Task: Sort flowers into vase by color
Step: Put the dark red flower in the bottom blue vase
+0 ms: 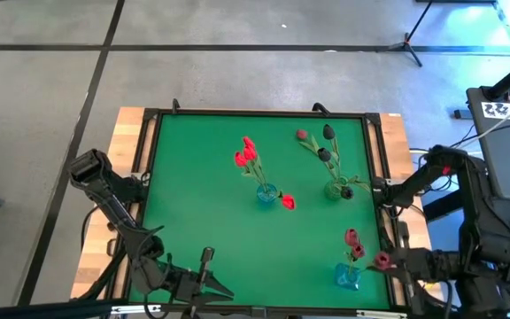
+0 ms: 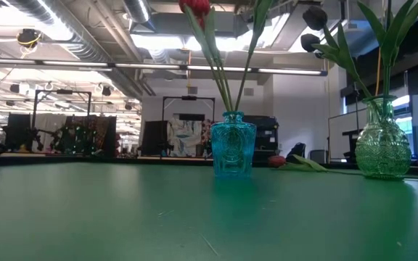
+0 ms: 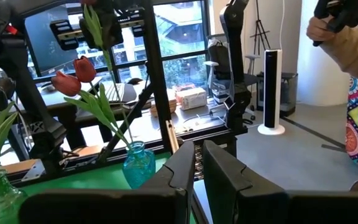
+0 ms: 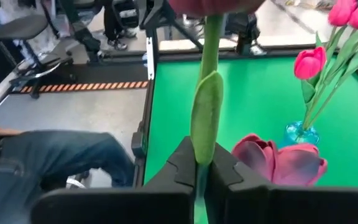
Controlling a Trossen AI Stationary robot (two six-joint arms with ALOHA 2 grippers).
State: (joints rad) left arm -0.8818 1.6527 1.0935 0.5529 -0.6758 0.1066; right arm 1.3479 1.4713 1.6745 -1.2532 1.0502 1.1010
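Three vases stand on the green table (image 1: 193,177). A blue vase (image 1: 265,194) in the middle holds red tulips (image 1: 245,155). A green glass vase (image 1: 336,189) holds dark maroon tulips (image 1: 327,133). A second blue vase (image 1: 348,276) near the right near corner holds dusty pink tulips (image 1: 352,237). One red tulip (image 1: 288,202) lies flat on the table behind the green vase. My right gripper (image 1: 390,263) is at the table's right near corner, shut on a pink tulip (image 1: 382,260). My left gripper (image 1: 205,263) waits shut at the near edge. My right gripper pinches the pink tulip's green stem (image 4: 202,171) between its two fingers, just below a leaf (image 4: 206,115). The stem runs on past the fingertips to the head (image 4: 213,5). The stem's lower end is hidden behind the fingers.
A dusty pink head (image 4: 278,163) of the near vase's bunch sits close beside my right fingers. The table's black frame (image 1: 384,190) borders the green top. People show beyond the table: a leg in jeans (image 4: 48,162) and an arm (image 3: 347,37).
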